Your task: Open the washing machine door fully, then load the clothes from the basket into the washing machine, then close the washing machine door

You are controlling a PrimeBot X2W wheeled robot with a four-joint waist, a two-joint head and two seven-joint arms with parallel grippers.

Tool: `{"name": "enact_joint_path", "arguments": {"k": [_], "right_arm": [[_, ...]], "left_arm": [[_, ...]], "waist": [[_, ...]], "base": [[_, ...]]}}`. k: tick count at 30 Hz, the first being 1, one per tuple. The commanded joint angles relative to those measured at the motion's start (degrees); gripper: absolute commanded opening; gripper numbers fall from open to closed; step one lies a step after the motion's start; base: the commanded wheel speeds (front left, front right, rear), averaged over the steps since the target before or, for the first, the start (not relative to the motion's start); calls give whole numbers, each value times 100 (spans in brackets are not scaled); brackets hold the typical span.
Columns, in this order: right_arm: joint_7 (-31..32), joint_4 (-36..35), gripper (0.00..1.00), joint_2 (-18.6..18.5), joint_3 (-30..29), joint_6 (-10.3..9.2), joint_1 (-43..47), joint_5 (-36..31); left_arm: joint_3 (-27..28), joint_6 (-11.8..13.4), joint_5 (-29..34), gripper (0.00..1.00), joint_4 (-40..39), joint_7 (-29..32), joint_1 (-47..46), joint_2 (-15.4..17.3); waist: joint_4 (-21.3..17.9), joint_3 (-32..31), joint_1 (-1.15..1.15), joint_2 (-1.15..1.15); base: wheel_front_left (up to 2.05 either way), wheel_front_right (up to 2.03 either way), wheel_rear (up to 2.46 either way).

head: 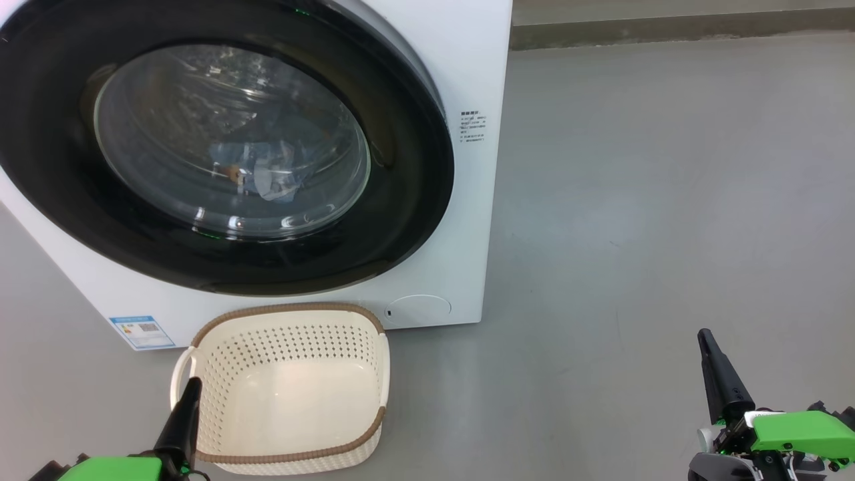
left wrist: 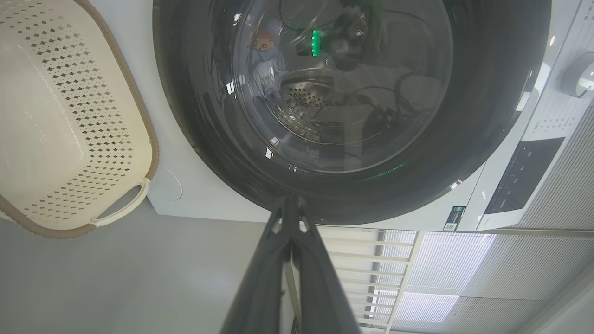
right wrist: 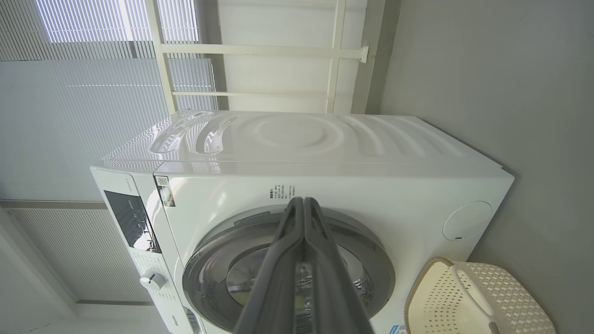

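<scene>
We see the washing machine [head: 461,220] in the upper left of the head view, with the washing machine door [head: 414,167] shut against its front. Behind the glass, the clothes [head: 267,177] lie in the drum as a small blue and pale heap. The basket [head: 287,314] stands on the grey floor [head: 634,200] at lower centre-left, just below the door.

Our left gripper [head: 194,384] rises from the lower left corner, its two dark fingers pressed together into one point. Its tip overlaps the basket's left rim in the picture, but we cannot tell if they touch.

Our right gripper [head: 705,341] stands at the lower right, well apart from machine and basket. Its fingers are likewise together and lean slightly toward the upper left.

In the left wrist view the joined fingers [left wrist: 290,218] point at the door's black ring. In the right wrist view the joined fingers [right wrist: 303,218] point at the machine's white front.
</scene>
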Motion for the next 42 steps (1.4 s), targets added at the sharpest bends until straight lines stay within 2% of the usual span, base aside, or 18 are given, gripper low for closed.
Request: {"name": "enact_joint_path", "arguments": {"k": [1, 42], "right_arm": [[47, -176, 0, -18, 124, 9, -50, 20], [48, -176, 0, -17, 122, 9, -51, 19]], "left_arm": [[199, -15, -47, 0, -169, 18, -237, 75], [198, -15, -48, 0, -170, 17, -236, 75]], "waist": [[0, 0, 0, 0], [0, 0, 0, 0]], "base": [[0, 0, 0], [0, 0, 0]]}}
